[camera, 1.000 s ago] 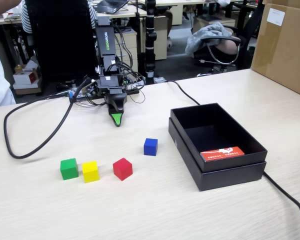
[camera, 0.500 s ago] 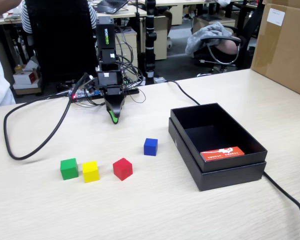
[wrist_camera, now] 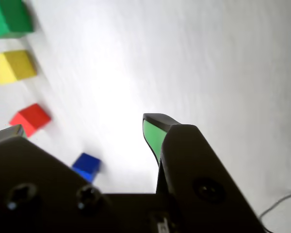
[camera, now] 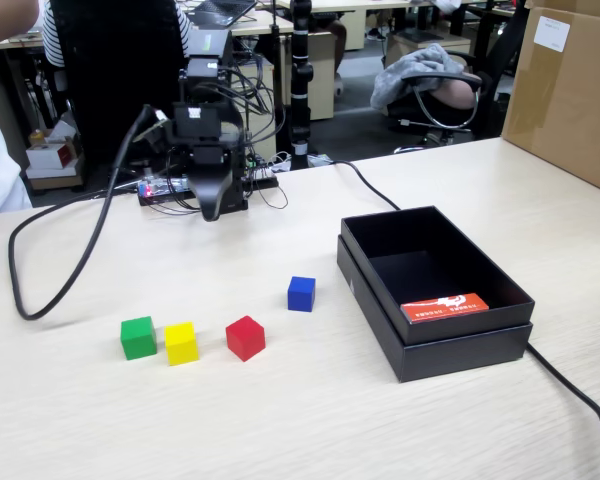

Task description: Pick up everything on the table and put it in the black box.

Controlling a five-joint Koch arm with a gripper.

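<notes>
Blue cube (camera: 301,293) on the table (camera: 280,420), well apart from the raised, parted gripper (wrist_camera: 82,128)

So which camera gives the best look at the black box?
The fixed view: the whole black box shows, open, with an orange-red card inside. The wrist view misses it entirely, showing only cubes and the pincer.

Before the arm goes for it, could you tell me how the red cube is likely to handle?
The red cube looks solid with flat faces, so it will probably slide rather than roll. It is small and likely light. Its square sides should suit the tool.
</notes>
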